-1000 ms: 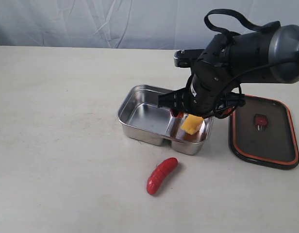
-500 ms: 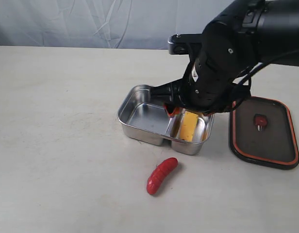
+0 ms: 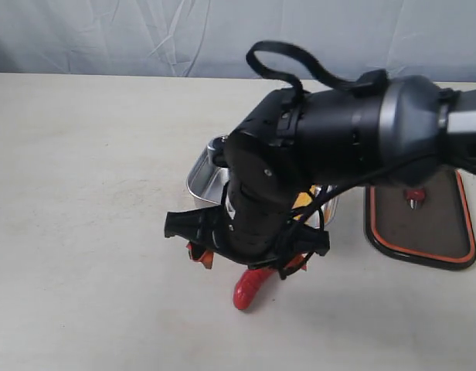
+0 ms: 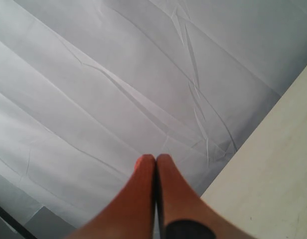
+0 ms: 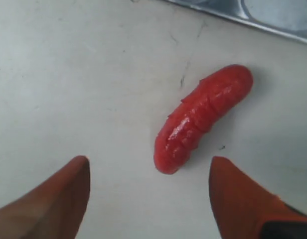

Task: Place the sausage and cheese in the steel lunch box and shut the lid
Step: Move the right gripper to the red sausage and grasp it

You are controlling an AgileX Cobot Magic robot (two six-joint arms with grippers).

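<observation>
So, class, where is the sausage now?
The sausage lies on the table, mid-frame in the exterior view, just nearer the camera than the box, under the open right claw.

red sausage (image 5: 203, 117), orange-edged dark lid (image 3: 431, 224)

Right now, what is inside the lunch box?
Only a yellow bit of the cheese shows in the lunch box; the right arm covers most of it, so the rest inside cannot be seen. The sausage lies outside, on the table.
</observation>
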